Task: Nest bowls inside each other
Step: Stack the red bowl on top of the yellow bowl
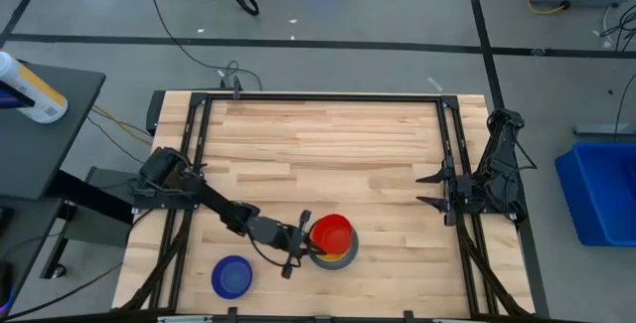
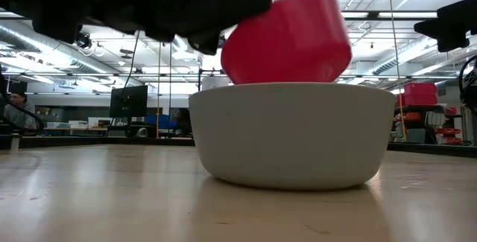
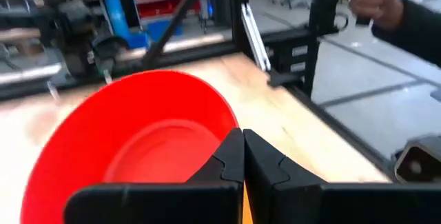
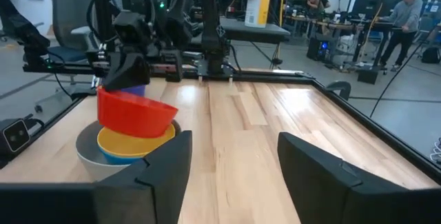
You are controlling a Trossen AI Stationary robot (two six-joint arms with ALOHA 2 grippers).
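A red bowl (image 1: 332,232) hangs tilted just over the pale grey bowl (image 2: 294,134), which stands on its base near the table's front edge. Inside the grey bowl sits a yellow bowl (image 4: 134,141), with a light blue rim (image 4: 122,159) showing under it. My left gripper (image 1: 306,239) is shut on the red bowl. A dark blue bowl (image 1: 232,276) stands alone on the table to the left of the stack. My right gripper (image 1: 429,190) waits open by the table's right edge, with nothing between its fingers. My left gripper pinches the red bowl's rim (image 3: 231,131) on the side toward the table's left, one finger inside the bowl and one outside. The fingers reach in about level from the left. The bowl is tilted above the yellow bowl; I cannot tell whether its bottom touches it.
A dark metal frame (image 1: 328,97) runs round the wooden tabletop. Bare wood lies between the stack and my right gripper. People show in the room beyond the table, among them a hand (image 3: 375,0).
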